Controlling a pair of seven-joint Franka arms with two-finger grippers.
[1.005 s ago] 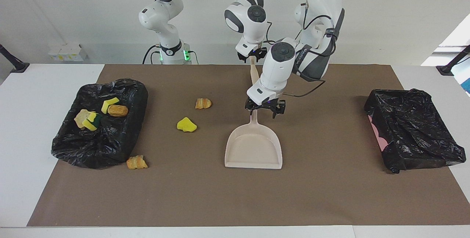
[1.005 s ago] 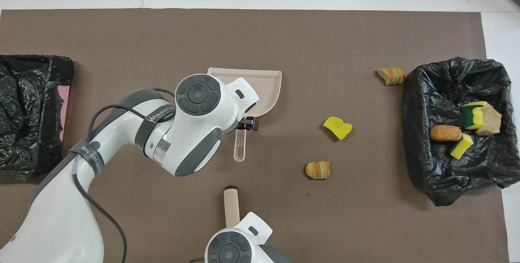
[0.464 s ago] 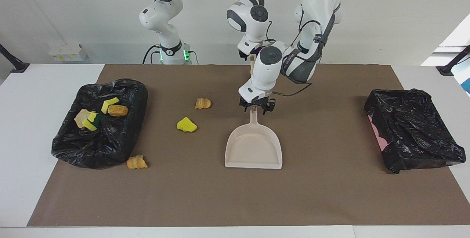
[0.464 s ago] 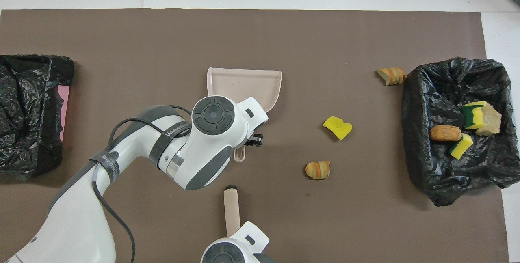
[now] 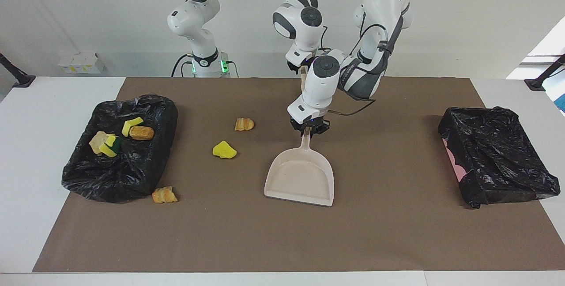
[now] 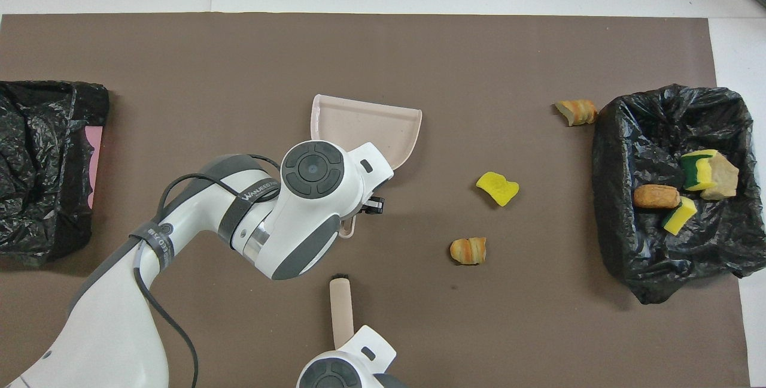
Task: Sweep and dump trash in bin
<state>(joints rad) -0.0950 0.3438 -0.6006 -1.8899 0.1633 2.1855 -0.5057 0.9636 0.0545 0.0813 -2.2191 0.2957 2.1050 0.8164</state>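
Note:
The beige dustpan [image 5: 300, 180] [image 6: 368, 127] lies mid-mat, mouth away from the robots. My left gripper [image 5: 307, 129] is shut on its handle end. My right gripper [image 5: 301, 67] hangs over the mat's robot-side edge, partly hidden by the left arm, and is closing on the beige brush's handle. Loose trash on the mat: a yellow sponge piece [image 5: 224, 150] [image 6: 497, 188], a bread-like lump [image 5: 244, 124] [image 6: 468, 251] nearer the robots, and another lump [image 5: 164, 195] [image 6: 575, 111] beside the bin. The black-lined bin [image 5: 119, 175] [image 6: 628, 136] at the right arm's end holds several pieces [image 5: 117, 138].
A second black-bagged box [image 5: 499, 158] [image 6: 42, 166] with a pink side sits at the left arm's end. A brown mat [image 5: 282, 242] covers most of the white table. The left arm's elbow and cable hang over the mat near the pan's handle.
The left gripper slid along the handle toward the robots and closed on its end. The dustpan has turned slightly, its mouth swinging toward the right arm's end. The right arm barely moved.

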